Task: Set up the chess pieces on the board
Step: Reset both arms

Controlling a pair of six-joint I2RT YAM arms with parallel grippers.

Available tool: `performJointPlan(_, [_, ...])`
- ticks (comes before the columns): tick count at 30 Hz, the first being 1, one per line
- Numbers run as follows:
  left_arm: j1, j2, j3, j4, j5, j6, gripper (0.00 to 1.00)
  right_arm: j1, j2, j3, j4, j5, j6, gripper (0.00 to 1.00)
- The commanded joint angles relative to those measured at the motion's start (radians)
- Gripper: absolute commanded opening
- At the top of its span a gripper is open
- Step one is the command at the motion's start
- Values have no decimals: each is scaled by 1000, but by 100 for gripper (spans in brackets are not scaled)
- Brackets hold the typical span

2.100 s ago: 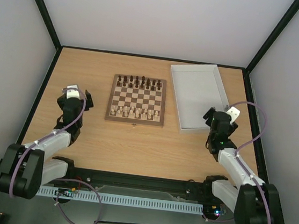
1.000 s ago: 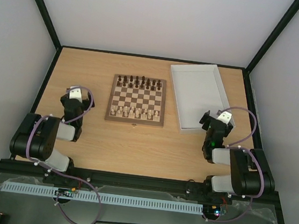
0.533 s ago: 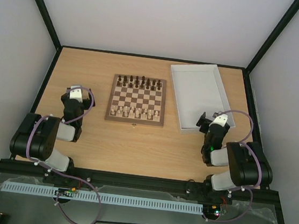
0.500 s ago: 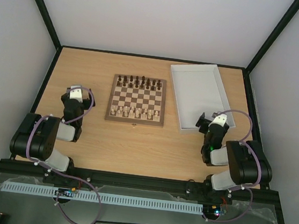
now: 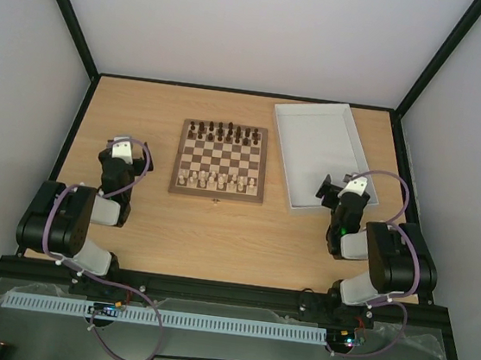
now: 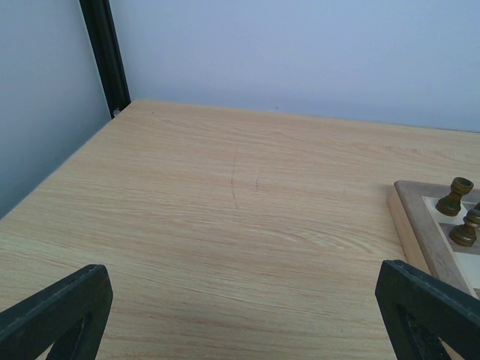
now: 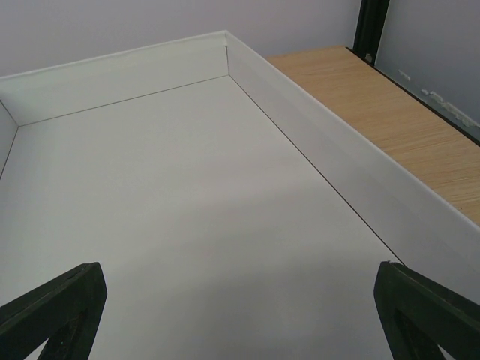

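The wooden board [image 5: 220, 159] lies mid-table. Pale chess pieces [image 5: 213, 178] stand in its two near rows and dark pieces [image 5: 222, 131] in its far rows. My left gripper [image 5: 125, 151] is open and empty, left of the board, low over bare table [image 6: 240, 315]. The board's corner [image 6: 414, 225] with two dark pieces [image 6: 454, 196] shows at the right of the left wrist view. My right gripper [image 5: 344, 188] is open and empty over the near end of the white tray [image 7: 240, 315].
The white tray [image 5: 351, 127] lies right of the board; its inside shows nothing in the right wrist view [image 7: 315, 105]. A tiny item [image 5: 215, 200] sits at the board's near edge, too small to identify. Black frame posts [image 6: 105, 52] stand at the table corners.
Both arms have changed pose, with their grippers staying nearly in place. In the last half second the right gripper has shifted slightly toward the tray; the left has stayed still. Pieces unchanged.
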State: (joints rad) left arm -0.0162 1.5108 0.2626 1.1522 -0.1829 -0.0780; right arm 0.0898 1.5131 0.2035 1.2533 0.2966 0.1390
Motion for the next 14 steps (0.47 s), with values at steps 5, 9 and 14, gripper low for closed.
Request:
performJointPlan(5, [20,12,15,30,43,-12,100,-13,4,23,-6,-25,10,99])
performJointPlan(9, [36,7,7,40,68,-18,99,-15,5,27,-13,-31,8,99])
performJointPlan(14, [14,8,8,40,31,-4,100,-19,4,27,-15,-38,10,99])
